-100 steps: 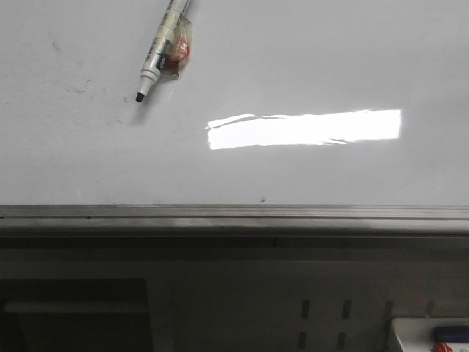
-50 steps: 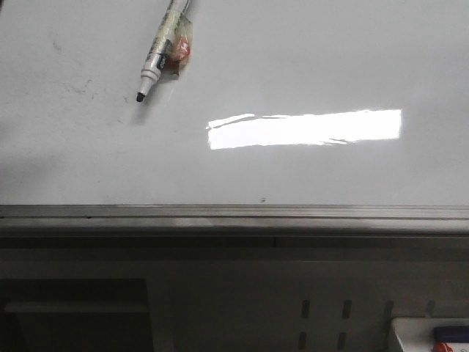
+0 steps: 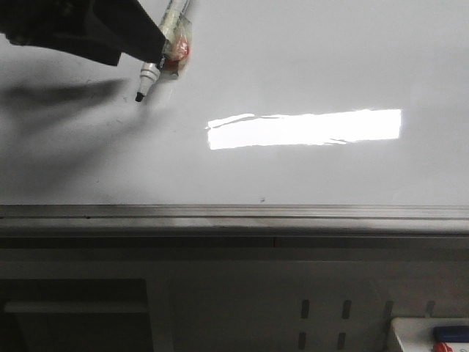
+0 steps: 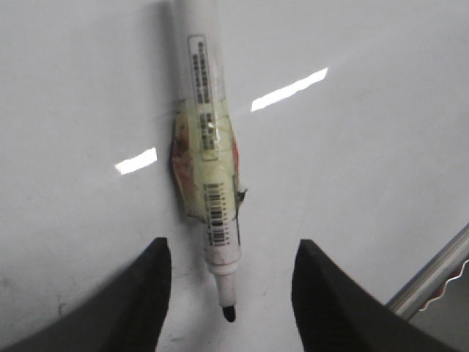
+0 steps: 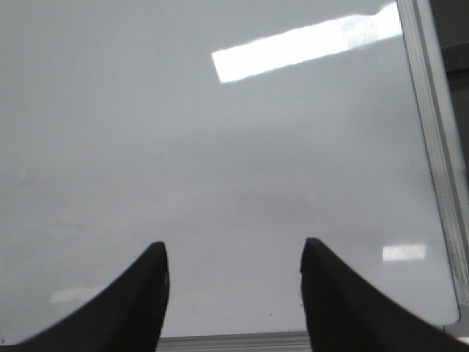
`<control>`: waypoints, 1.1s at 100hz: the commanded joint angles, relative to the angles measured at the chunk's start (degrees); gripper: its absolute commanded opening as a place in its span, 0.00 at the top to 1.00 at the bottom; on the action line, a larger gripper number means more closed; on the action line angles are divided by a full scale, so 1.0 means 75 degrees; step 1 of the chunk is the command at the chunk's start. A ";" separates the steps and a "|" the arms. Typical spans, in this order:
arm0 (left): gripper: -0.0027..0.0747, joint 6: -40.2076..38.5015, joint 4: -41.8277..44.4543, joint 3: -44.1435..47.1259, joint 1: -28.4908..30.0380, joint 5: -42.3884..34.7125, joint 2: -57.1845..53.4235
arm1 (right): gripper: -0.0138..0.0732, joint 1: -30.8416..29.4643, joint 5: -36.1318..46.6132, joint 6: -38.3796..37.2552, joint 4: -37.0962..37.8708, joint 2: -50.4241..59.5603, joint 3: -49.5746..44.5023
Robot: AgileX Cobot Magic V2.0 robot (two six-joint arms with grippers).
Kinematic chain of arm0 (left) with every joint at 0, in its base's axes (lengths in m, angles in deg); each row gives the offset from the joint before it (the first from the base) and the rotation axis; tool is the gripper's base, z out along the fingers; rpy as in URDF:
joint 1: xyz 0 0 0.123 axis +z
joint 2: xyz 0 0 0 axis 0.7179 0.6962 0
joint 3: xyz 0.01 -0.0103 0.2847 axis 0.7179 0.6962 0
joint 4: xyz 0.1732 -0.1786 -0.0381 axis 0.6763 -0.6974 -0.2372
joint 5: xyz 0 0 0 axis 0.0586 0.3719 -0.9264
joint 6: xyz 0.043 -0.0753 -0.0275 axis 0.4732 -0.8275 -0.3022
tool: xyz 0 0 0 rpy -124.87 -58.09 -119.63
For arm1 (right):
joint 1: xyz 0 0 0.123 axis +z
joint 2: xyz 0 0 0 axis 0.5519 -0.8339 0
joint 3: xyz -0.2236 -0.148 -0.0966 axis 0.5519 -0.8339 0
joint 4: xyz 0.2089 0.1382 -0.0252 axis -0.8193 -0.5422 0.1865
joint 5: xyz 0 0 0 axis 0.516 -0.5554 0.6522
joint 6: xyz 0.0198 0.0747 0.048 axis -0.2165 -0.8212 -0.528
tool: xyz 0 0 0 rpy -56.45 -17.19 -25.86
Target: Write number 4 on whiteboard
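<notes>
Matte black, tapered gripper fingers (image 4: 143, 293)

My left gripper (image 4: 231, 275) hangs with its fingers (image 4: 143, 293) spread wide, entering the front view at the upper left. My right gripper (image 5: 233, 282) is equally agape.

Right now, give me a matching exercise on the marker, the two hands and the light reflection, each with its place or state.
Things:
1. marker
2. left hand
3. right hand
4. light reflection

States:
A. open over bare whiteboard
B. open, fingers either side of the marker
C. bright bar on the board
D. lying on the board, uncapped

Pairs: 1-D, 2-B, 3-A, 4-C
</notes>
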 commanded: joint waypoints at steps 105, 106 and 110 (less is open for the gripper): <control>0.99 0.2008 0.1641 -0.0293 -0.1145 0.3029 -0.0917 | 0.44 0.1566 -0.1120 0.8398 -0.6088 -0.1207 0.0584; 0.99 0.2034 0.1641 -0.0293 -0.1175 0.3030 -0.0953 | 0.44 0.1598 -0.1120 0.8424 -0.6088 -0.1230 0.0600; 0.99 0.2202 0.1641 -0.0293 -0.1362 0.3013 -0.1055 | 0.44 0.1797 -0.1087 0.8598 -0.6088 -0.1374 0.0697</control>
